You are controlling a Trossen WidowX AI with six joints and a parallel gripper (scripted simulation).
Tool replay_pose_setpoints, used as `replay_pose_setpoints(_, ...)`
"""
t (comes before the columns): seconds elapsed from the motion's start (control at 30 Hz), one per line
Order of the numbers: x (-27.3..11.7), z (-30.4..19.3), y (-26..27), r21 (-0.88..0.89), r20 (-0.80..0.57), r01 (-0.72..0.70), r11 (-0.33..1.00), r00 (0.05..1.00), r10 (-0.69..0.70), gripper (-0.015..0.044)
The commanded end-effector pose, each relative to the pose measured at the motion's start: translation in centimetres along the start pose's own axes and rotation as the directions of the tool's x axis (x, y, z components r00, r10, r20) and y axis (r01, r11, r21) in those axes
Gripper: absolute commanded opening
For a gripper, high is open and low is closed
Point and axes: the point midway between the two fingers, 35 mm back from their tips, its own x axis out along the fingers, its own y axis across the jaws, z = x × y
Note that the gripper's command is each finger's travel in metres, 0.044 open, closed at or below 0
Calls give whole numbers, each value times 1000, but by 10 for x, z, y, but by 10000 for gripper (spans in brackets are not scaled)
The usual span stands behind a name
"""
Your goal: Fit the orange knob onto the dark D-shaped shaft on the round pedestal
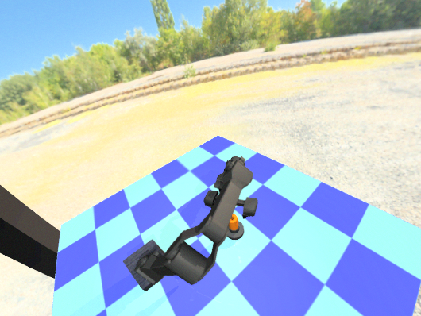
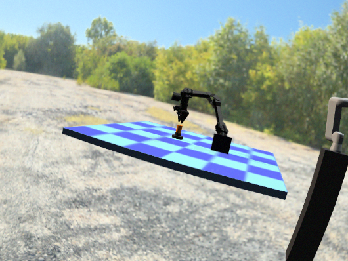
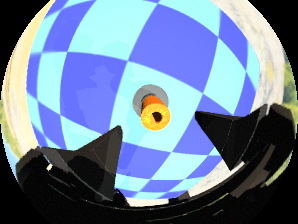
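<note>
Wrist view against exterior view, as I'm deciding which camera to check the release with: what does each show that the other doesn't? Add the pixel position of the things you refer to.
Wrist only: the dark hole (image 3: pixel 157 116) in the knob's top.
Exterior only: the bent arm (image 1: pixel 222 206) (image 2: pixel 198 94) and the height gap between the tool (image 1: pixel 230 202) (image 2: pixel 181 122) (image 3: pixel 160 121) and the knob.
Both: the orange knob (image 1: pixel 233 224) (image 2: pixel 178 128) (image 3: pixel 148 124) above the round pedestal (image 1: pixel 237 235) (image 2: pixel 177 138) (image 3: pixel 161 93), out of the tool's grip.

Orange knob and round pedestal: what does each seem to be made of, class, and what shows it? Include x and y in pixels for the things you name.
Orange knob (image 1: pixel 233 224) (image 2: pixel 178 128) (image 3: pixel 155 118): probably plastic, fairly matte; evenly coloured, slightly speckled on top.

Round pedestal (image 1: pixel 236 236) (image 2: pixel 177 137) (image 3: pixel 159 93): painted metal or dark plastic; plain dark grey, without bright glints.
</note>
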Motion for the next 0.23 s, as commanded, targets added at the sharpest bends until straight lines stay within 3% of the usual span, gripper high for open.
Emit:
replay_pose_setpoints(0.0,-28,0,1,3,-4,-1,1000,1000,1,440)
replay_pose_setpoints(0.2,-28,0,0,3,-4,-1,1000,1000,1,440)
